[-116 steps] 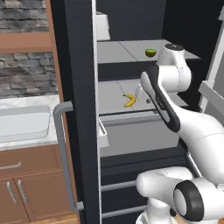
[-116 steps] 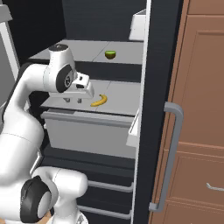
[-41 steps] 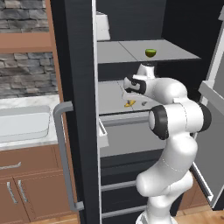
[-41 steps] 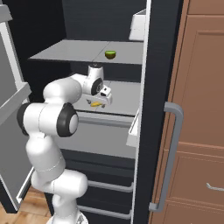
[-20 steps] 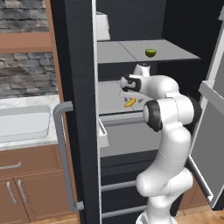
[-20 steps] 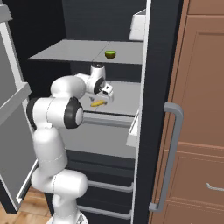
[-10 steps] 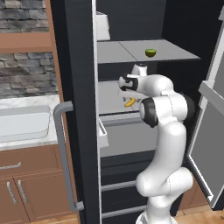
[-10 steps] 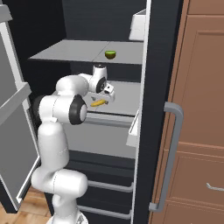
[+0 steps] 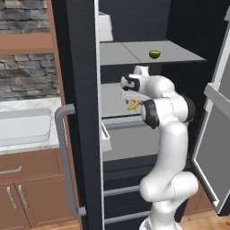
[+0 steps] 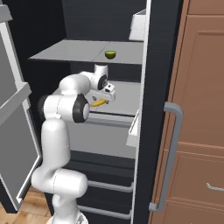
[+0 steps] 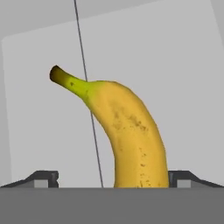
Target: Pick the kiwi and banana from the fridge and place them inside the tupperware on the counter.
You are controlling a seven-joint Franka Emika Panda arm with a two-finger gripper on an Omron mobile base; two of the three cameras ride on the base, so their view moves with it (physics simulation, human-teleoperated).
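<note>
Reaching deep into the fridge (image 9: 81,67), over the middle shelf below the kiwi (image 9: 154,54). Tool (image 11: 113,181) spread open, one dark fingertip at each side of the banana (image 11: 127,131). Banana flat on that shelf, directly ahead, long axis running away from the tool, stem farthest. Ready, seemingly, for closing.
</note>
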